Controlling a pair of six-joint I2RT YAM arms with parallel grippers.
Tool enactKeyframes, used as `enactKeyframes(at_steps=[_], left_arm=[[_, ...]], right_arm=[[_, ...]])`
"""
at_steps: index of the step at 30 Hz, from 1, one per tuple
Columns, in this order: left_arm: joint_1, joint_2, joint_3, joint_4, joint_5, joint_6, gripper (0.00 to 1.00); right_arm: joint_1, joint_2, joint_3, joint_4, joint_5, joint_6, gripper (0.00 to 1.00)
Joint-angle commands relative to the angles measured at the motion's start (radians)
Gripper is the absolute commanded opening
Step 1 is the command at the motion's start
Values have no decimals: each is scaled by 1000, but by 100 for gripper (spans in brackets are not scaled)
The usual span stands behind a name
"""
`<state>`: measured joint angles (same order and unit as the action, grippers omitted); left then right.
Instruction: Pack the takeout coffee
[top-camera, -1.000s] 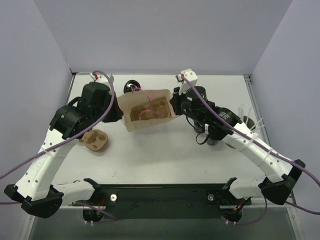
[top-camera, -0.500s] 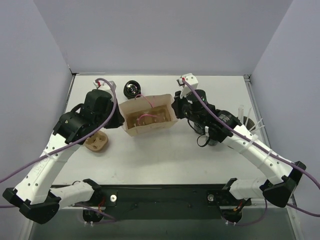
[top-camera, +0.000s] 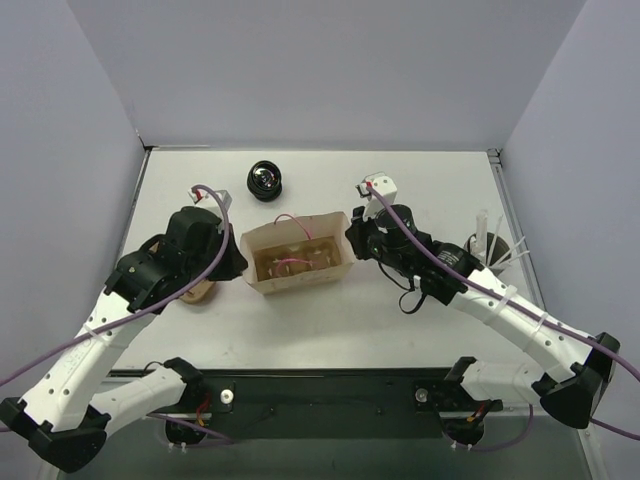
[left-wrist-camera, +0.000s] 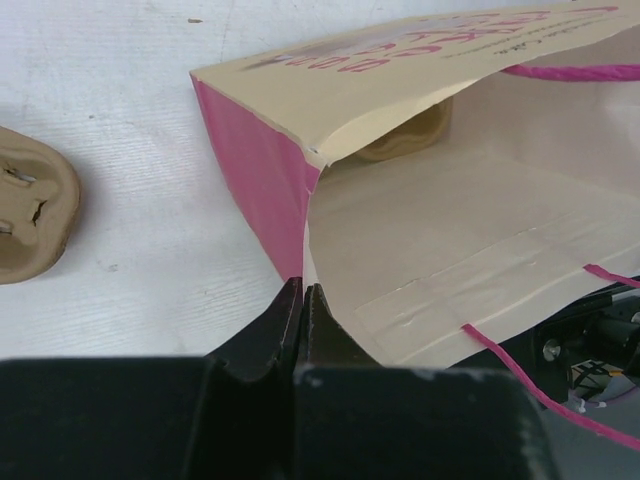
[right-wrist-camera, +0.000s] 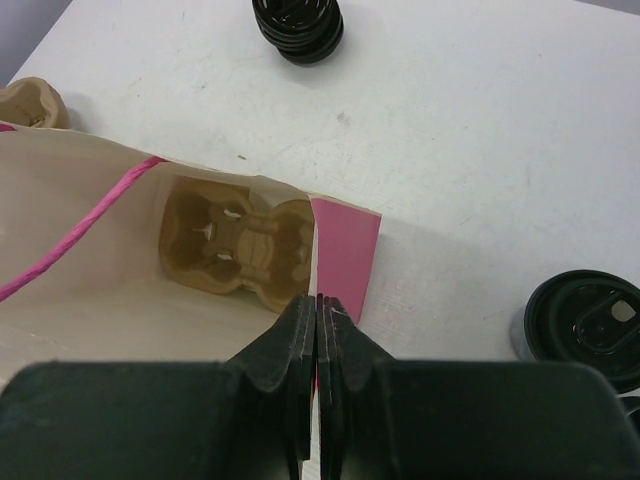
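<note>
The left claw (left-wrist-camera: 300, 300) is pinched shut on the paper bag's (top-camera: 300, 283) left wall and the right claw (right-wrist-camera: 317, 305) on its right wall, holding it open and upright mid-desk with a cardboard tray (right-wrist-camera: 235, 245) on its floor. The two coffee cups (right-wrist-camera: 585, 320) I can see stand outside the bag, toward the right edge. To do this well, I judge, set the bag square with its mouth wide before either claw lets go for a cup.

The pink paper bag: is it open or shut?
Open: the left gripper and right gripper hold the bag's opposite rims; a cardboard cup carrier shows inside.
</note>
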<state>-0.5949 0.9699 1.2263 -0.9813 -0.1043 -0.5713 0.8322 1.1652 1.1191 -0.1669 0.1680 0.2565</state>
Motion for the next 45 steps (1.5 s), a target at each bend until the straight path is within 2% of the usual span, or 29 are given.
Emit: enactKeyframes(at_steps=[1,2,4,7,8,12,19,21,23,24,26,27,28,29,31,32,35,41,45], left_arm=[[3,50,65,52,-50,66,0],[3,68,88,44,-61,74,0],[3,108,137,23,-83,77,18],[3,122,156,9,-97,56,38],[3,122,153,7,-101,45,41],[3,133,150,-2,-139,34,49],[3,154,139,50,-110,36,53],[3,162,151,56,-100,37,50],[3,164,153,61,-87,45,43],[3,162,153,61,-80,47,32],[3,164,154,61,-71,57,17],[3,164,156,64,-69,60,4],[3,165,156,69,-67,67,0],[3,167,154,91,-61,91,0],[3,162,148,128,-55,122,0],[3,161,147,174,-51,155,0],[4,136,113,269,-51,209,0],[4,14,-71,466,66,309,0],[4,-31,-120,481,89,327,0]], right_arm=[[1,-52,-19,64,25,-16,0],[2,-50,-13,63,30,-14,0],[5,-44,-5,53,41,-5,0],[13,-48,-16,53,39,13,0],[16,-56,-28,59,44,18,0],[18,-73,-47,73,61,24,0],[34,-71,-53,75,61,38,0],[41,-71,-54,70,70,46,0],[42,-75,-54,72,74,52,0],[42,-75,-54,72,74,53,0],[45,-75,-50,70,73,59,0],[45,-73,-47,64,76,59,0],[45,-70,-39,57,79,67,2],[44,-70,-16,26,85,67,11],[41,-70,16,-6,97,52,23],[38,-73,37,-31,96,29,35],[19,-96,64,-75,77,-14,53],[-157,-153,73,-98,-39,-13,61],[-277,-105,94,-135,-102,-33,70]])
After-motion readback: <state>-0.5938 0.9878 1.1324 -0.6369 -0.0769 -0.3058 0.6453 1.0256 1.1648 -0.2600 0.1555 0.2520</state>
